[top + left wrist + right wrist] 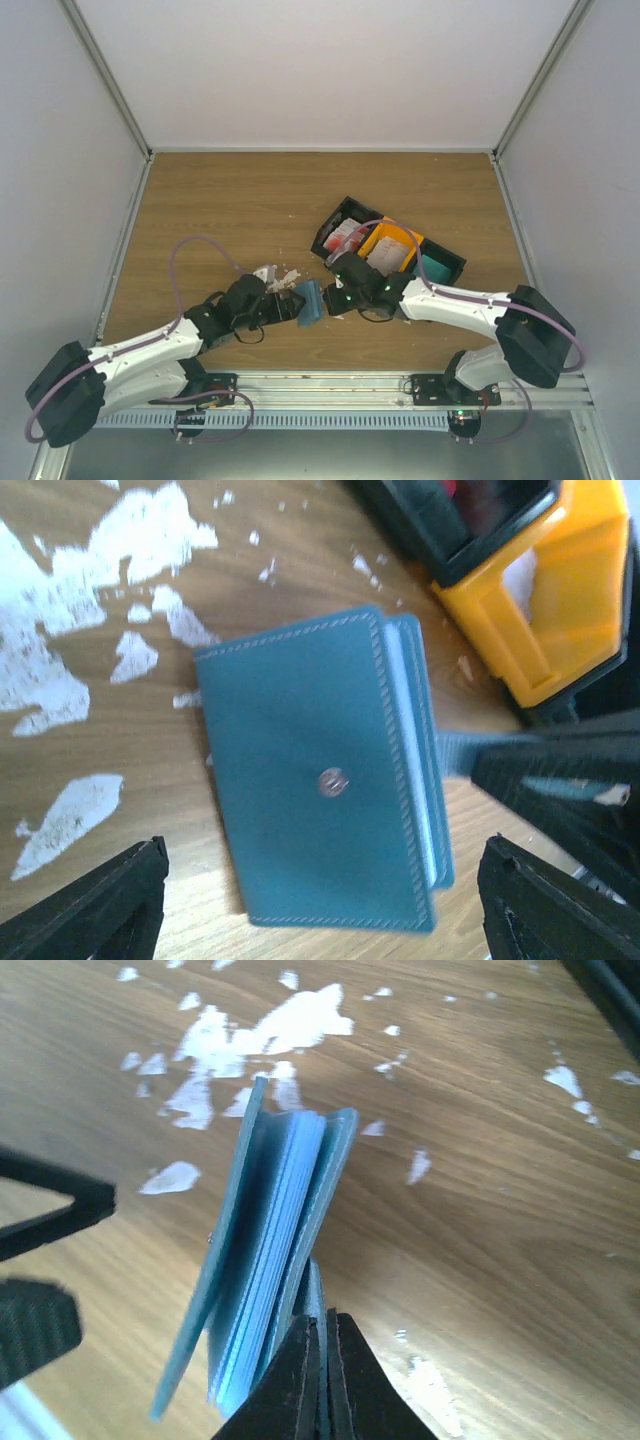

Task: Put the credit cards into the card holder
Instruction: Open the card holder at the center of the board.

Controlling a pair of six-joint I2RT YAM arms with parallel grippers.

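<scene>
The blue-teal card holder [310, 303] is held on edge above the table between the two grippers. In the left wrist view the card holder [320, 780] shows its outer face with a snap stud. My left gripper [320, 875] is open, its fingers [90, 905] standing wide on either side of the holder without touching it. My right gripper [322, 1335] is shut on a thin flap at the back of the card holder [265, 1260], whose pockets fan slightly apart. Credit cards lie in the trays: a red-and-white one [345, 236], a whitish one [385, 256] and a teal one [436, 266].
A black tray [340, 213] and an orange tray [400, 238] sit just behind the right gripper. The orange tray [545, 600] is close to the holder's right side. Torn white scraps [270, 274] litter the wood behind the left gripper, as white scraps [270, 1030] in the right wrist view.
</scene>
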